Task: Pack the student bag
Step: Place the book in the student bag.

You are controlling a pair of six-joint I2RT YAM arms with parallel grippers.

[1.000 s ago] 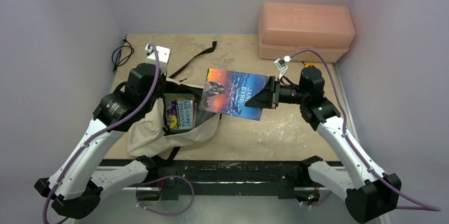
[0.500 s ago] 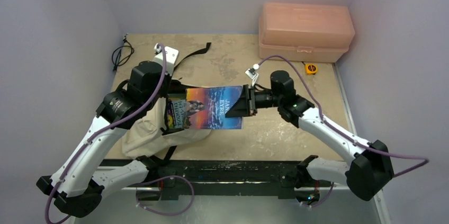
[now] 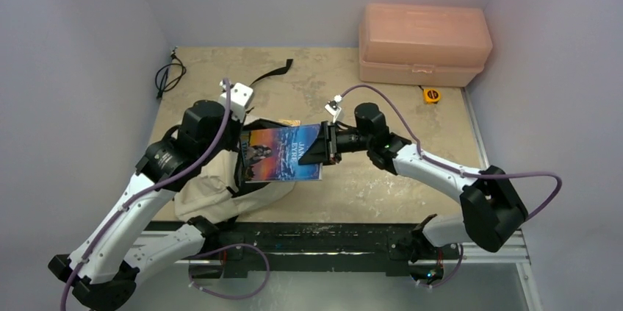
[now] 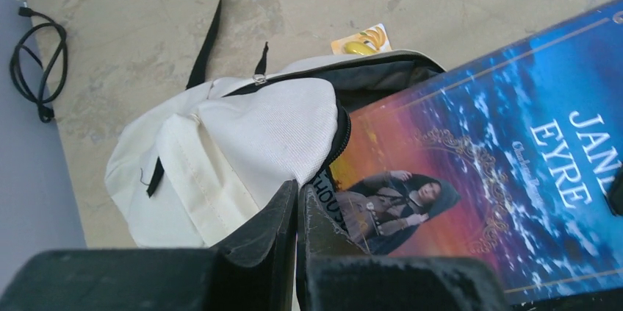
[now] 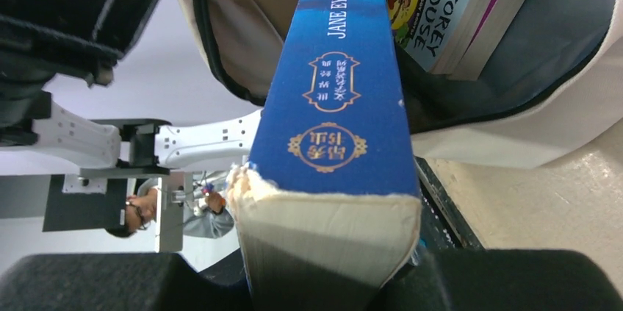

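- Behind the bag, a thin black cable point(image 3: 169, 76) lies looped by the left edge of the table point(image 3: 382, 179), with bare mottled tabletop between the two.
- My left gripper point(image 4: 297, 204) has its jaws pressed together on the cream flap at the rim of the bag's mouth.
- The bag point(image 3: 209, 195) slumps on the near left part of the table. It is soft cream cloth with a black zipper line and dark lining, and its mouth faces right. A black strap point(image 3: 272, 76) trails from it toward the far wall.
- Inside the bag, a paperback point(image 5: 441, 9) with a bright cartoon cover lies against the dark lining.
- A thick blue book point(image 3: 283, 151) with a glossy cover has its left end in the bag's mouth. The rest sticks out to the right.
- My right gripper point(image 3: 317, 151) is clamped on the book's right end, its jaws set across the page block.
- To the right of the bag, beyond my right arm, the tabletop lies open up to the right edge.
- Far right of the bag, by the back wall, stands a rigid pink plastic box point(image 3: 422, 43) with rounded corners. A small yellow tape measure point(image 3: 431, 94) sits just in front of it.
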